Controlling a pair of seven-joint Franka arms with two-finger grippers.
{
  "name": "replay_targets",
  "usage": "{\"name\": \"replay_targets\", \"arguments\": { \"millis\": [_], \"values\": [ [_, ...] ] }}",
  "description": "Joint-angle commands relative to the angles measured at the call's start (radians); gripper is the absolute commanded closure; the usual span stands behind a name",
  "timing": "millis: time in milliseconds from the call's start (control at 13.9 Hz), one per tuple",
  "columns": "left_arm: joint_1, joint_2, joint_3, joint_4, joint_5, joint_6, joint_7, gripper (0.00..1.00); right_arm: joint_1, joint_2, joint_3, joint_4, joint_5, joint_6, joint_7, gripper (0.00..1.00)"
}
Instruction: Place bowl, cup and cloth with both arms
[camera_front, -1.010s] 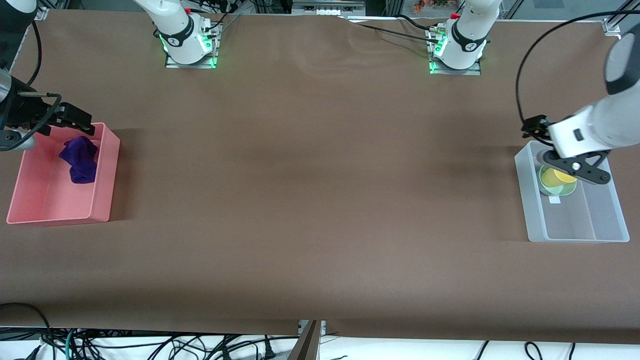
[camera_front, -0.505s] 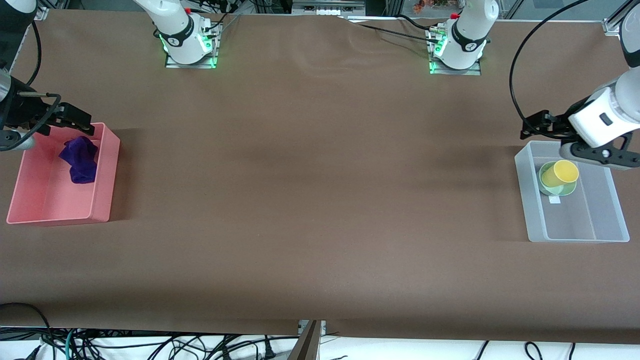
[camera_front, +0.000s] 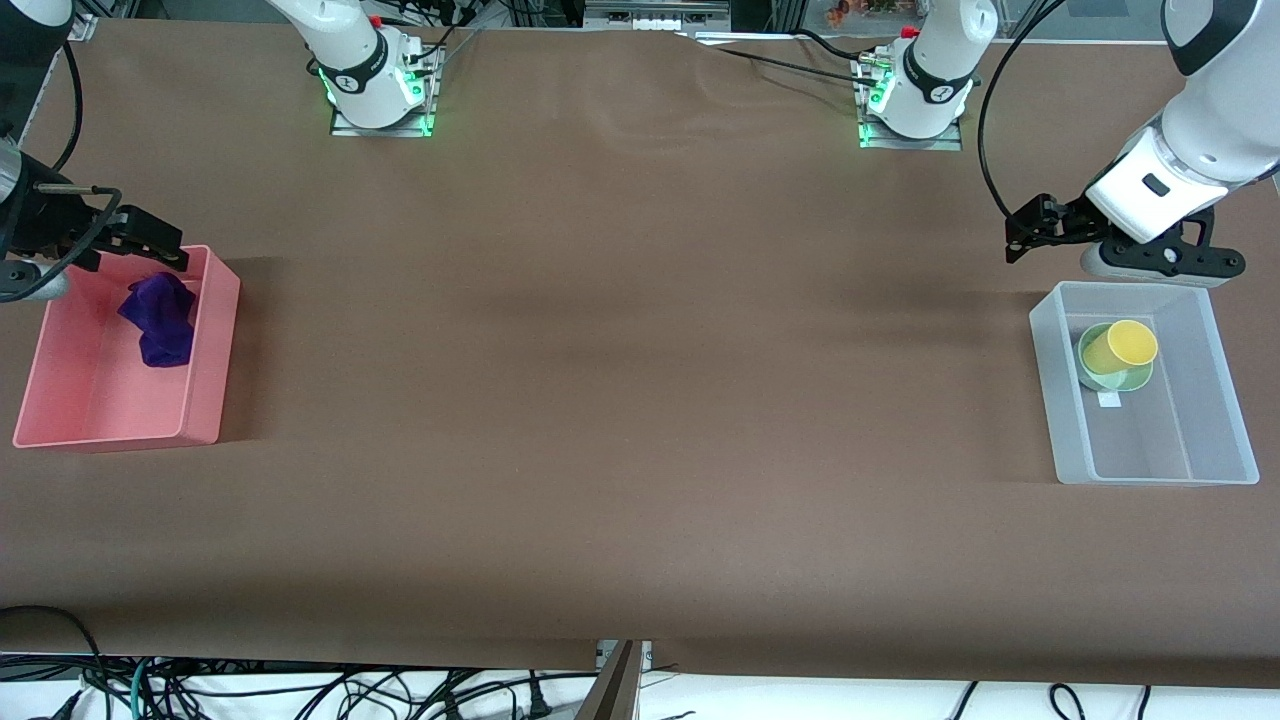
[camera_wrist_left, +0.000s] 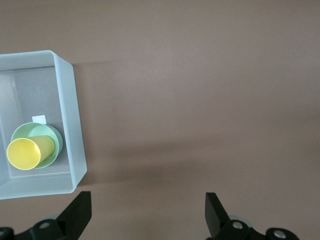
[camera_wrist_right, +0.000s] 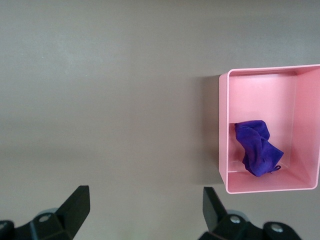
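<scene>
The cup (camera_front: 1120, 347) is seen tilted in the bowl (camera_front: 1112, 372), below the empty, spread left gripper (camera_front: 1030, 232); it could topple if nudged; the right gripper (camera_front: 150, 240), likewise spread and empty, hangs off to the side of the cloth (camera_front: 160, 318).

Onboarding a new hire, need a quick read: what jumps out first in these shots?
The pink bin at the right arm's end of the table, with the purple cloth bunched inside. At the left arm's end, a clear bin holds the yellow cup leaning in the mint-green bowl. The right gripper hangs open over the table beside the pink bin; the left gripper is open above bare table beside the clear bin.
</scene>
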Motion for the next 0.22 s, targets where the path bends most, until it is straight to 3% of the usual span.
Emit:
{"name": "replay_targets", "arguments": {
  "millis": [0, 144],
  "values": [
    [-0.026, -0.019, 0.016, -0.021, 0.044, 0.019, -0.021, 0.00, -0.004, 0.005, 0.003, 0.019, -0.006, -0.003, -0.007, 0.00],
    [-0.027, -0.018, 0.016, -0.023, 0.042, 0.018, -0.039, 0.00, -0.004, 0.005, 0.001, 0.019, -0.006, -0.003, -0.007, 0.00]
  ]
}}
